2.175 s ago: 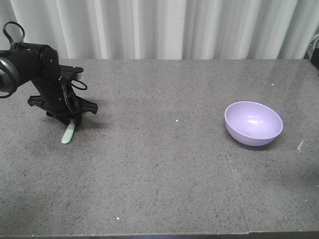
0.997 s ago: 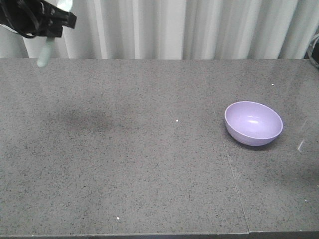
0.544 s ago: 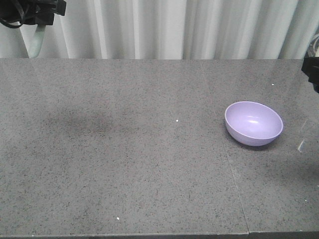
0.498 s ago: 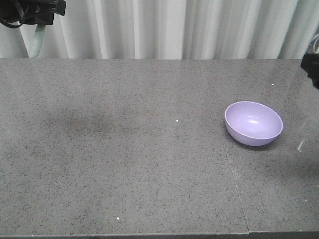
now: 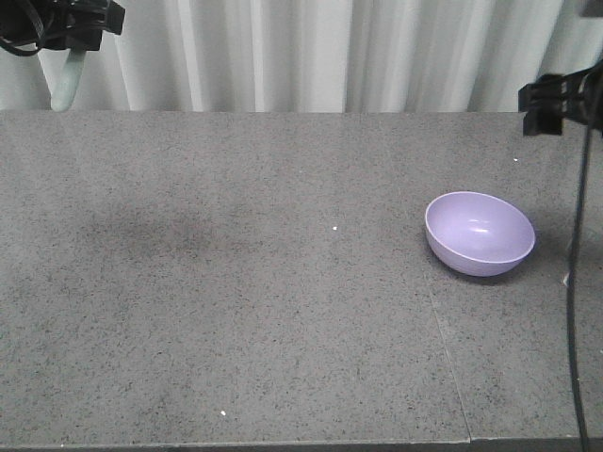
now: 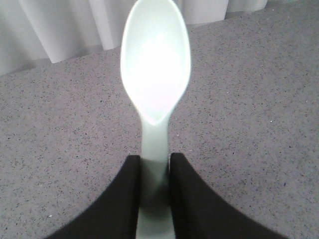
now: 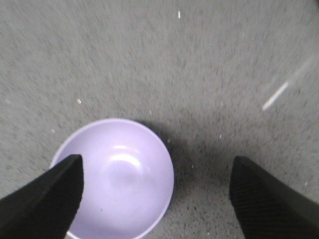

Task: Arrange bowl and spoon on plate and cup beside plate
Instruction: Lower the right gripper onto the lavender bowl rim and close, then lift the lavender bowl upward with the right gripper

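The lavender bowl (image 5: 479,233) sits upright on the grey table's right side, and in the right wrist view the bowl (image 7: 117,177) lies below, toward the left finger. My right gripper (image 7: 157,191) hangs above it, open and holding nothing; in the front view the right gripper (image 5: 556,96) is high at the right edge. High at the top left, my left gripper (image 5: 83,33) is shut on the mint-green spoon (image 5: 66,83), which hangs downward. In the left wrist view the spoon (image 6: 155,84) points away, its handle pinched between the fingers (image 6: 192,199). Plate and cup are out of view.
The grey speckled table (image 5: 264,282) has a seam (image 5: 441,330) running front to back left of the bowl. A white pleated curtain (image 5: 320,52) hangs behind the far edge. A black cable (image 5: 572,311) dangles at the right edge.
The left gripper lifted the spoon off the table to the top left corner and holds there. The right gripper has come into view at the upper right, above the bowl.
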